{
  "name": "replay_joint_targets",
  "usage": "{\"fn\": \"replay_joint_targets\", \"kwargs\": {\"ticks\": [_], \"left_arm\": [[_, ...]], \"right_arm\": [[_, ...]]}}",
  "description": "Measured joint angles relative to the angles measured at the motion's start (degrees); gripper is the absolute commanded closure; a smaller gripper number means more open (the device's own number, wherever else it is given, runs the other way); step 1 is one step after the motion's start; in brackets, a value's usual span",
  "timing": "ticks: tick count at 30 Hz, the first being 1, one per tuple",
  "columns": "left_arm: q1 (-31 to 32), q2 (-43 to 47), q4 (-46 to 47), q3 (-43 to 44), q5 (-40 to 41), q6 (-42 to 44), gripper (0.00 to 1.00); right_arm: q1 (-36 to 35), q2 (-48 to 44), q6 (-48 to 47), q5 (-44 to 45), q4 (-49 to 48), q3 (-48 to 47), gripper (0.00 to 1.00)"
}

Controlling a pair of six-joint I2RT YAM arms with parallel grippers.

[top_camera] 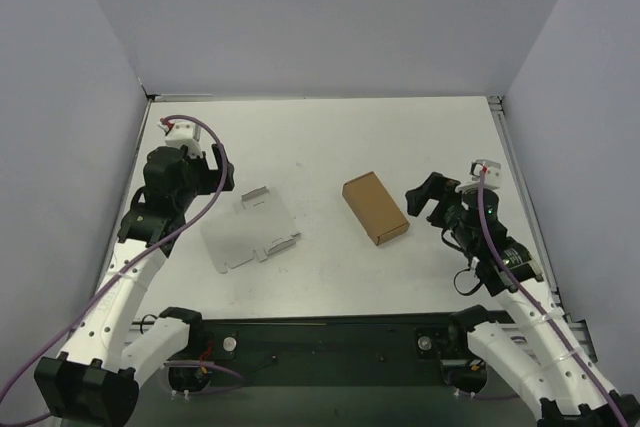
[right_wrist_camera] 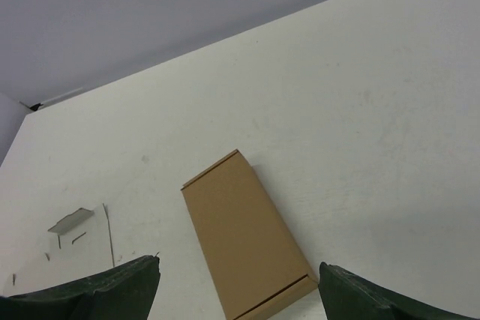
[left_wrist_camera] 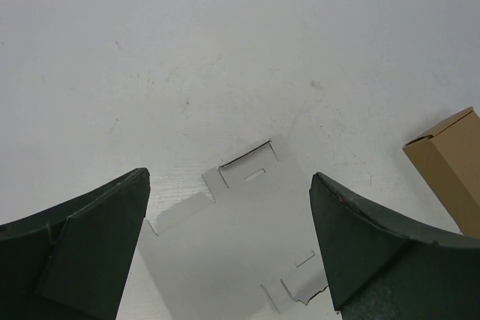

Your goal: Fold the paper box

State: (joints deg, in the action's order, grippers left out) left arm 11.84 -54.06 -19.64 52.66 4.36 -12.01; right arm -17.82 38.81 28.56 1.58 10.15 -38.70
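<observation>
The paper box (top_camera: 250, 229) is a flat white-grey card blank with tabs and slots, lying on the table left of centre. My left gripper (top_camera: 218, 172) hovers just beyond its far left corner, open and empty. In the left wrist view the paper box (left_wrist_camera: 240, 237) lies between and below the spread fingers of the left gripper (left_wrist_camera: 229, 177). My right gripper (top_camera: 420, 197) is open at the right, close to the brown box. In the right wrist view the right gripper (right_wrist_camera: 238, 264) holds nothing, and a corner of the paper box (right_wrist_camera: 79, 234) shows at far left.
A small closed brown cardboard box (top_camera: 375, 207) lies right of the blank, just left of the right gripper; it also shows as the brown box (right_wrist_camera: 244, 237) and the brown box (left_wrist_camera: 450, 162). Grey walls enclose the white table (top_camera: 330, 137) on three sides.
</observation>
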Motion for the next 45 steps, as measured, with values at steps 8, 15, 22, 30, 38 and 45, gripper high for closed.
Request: {"fn": "replay_joint_targets", "kwargs": {"ticks": [8, 15, 22, 30, 38, 45], "left_arm": [[-0.1, -0.2, -0.4, 0.0, 0.5, -0.4, 0.03], [-0.6, 0.4, -0.3, -0.1, 0.0, -0.1, 0.03], [-1.2, 0.1, -0.3, -0.5, -2.5, 1.9, 0.03], [-2.0, -0.2, -0.3, -0.6, -3.3, 2.4, 0.03], [-2.2, -0.5, -0.3, -0.6, -4.3, 2.3, 0.03], [-2.6, -0.5, -0.3, -0.6, -5.3, 2.2, 0.03]], "right_arm": [[-18.9, 11.5, 12.0, 7.7, -3.9, -0.6, 0.12], [-33.2, 31.4, 25.5, 10.4, -16.0, -3.5, 0.13], [-37.4, 49.6, 39.7, 9.1, -26.4, -7.2, 0.15], [-38.1, 60.7, 51.8, 7.2, -30.6, -12.4, 0.18], [-38.7, 62.5, 57.7, 6.5, -30.2, -12.8, 0.27], [-40.1, 64.9, 59.9, 5.0, -30.1, -13.5, 0.35]]}}
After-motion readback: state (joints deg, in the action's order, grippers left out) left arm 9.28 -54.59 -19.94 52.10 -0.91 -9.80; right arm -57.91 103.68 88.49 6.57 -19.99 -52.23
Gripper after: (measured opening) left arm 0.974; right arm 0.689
